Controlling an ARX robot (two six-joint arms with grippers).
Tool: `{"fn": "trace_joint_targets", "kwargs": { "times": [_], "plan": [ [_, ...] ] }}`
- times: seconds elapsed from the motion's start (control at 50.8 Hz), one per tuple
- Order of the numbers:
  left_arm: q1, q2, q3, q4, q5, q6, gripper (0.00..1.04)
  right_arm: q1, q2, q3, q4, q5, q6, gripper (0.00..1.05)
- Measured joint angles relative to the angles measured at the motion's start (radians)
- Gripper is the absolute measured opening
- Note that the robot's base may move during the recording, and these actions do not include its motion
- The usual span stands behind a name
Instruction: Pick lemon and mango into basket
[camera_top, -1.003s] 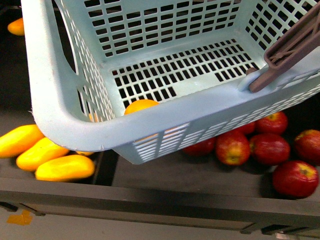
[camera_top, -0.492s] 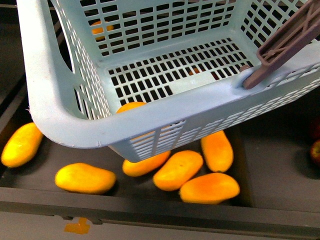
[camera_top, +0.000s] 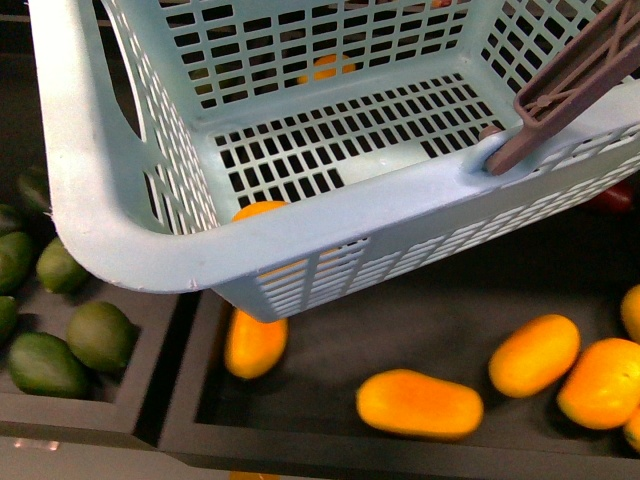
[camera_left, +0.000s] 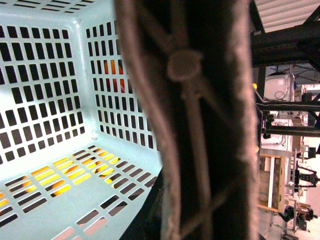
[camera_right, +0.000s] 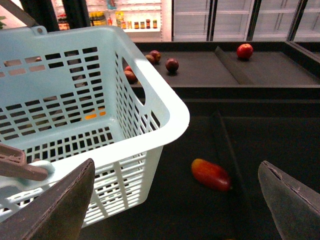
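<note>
The pale teal basket (camera_top: 130, 230) hangs tilted across the top of the front view. My left gripper is shut on the basket's brown handle (camera_left: 190, 125), which fills the left wrist view and hides the fingers. The lemon (camera_top: 262, 210) lies inside the basket against its near wall. On the dark shelf below lies a mango (camera_top: 420, 403), with others (camera_top: 534, 355) beside it. My right gripper (camera_right: 177, 200) is open with nothing in it, beside the basket (camera_right: 150, 115) and above a reddish-orange oblong fruit (camera_right: 211, 174).
Dark green oval fruits (camera_top: 100, 335) fill a bin at the left, split off by a divider (camera_top: 175, 330). Another mango (camera_top: 254, 343) lies under the basket's corner. Red apples (camera_right: 244, 50) sit on a far shelf, with fridge doors behind it.
The shelf under the basket has slid right in view: red apples gave way to mangoes, and green fruits now show at the left. The basket and the lemon in it kept their place.
</note>
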Motion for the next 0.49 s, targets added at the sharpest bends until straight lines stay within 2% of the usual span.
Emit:
{"fn": "trace_joint_targets", "kwargs": {
  "times": [0.216,0.334,0.433,0.452,0.492],
  "plan": [
    [0.007,0.0,0.0,0.0,0.002,0.0,0.05,0.0,0.0,0.0,0.0,-0.006,0.0,0.96],
    [0.019,-0.003,0.0,0.0,-0.031,0.012,0.05,0.0,0.002,0.0,0.0,-0.002,0.0,0.96],
    [0.014,-0.003,0.0,0.0,-0.01,0.013,0.05,0.0,0.0,0.0,0.0,-0.002,0.0,0.96],
    [0.012,-0.003,0.0,0.0,-0.004,0.008,0.05,0.004,0.003,0.002,-0.01,0.017,0.009,0.96],
    [0.01,-0.003,0.0,0.0,0.0,0.002,0.05,0.031,0.017,0.035,-0.114,0.132,0.05,0.96]
  ]
}}
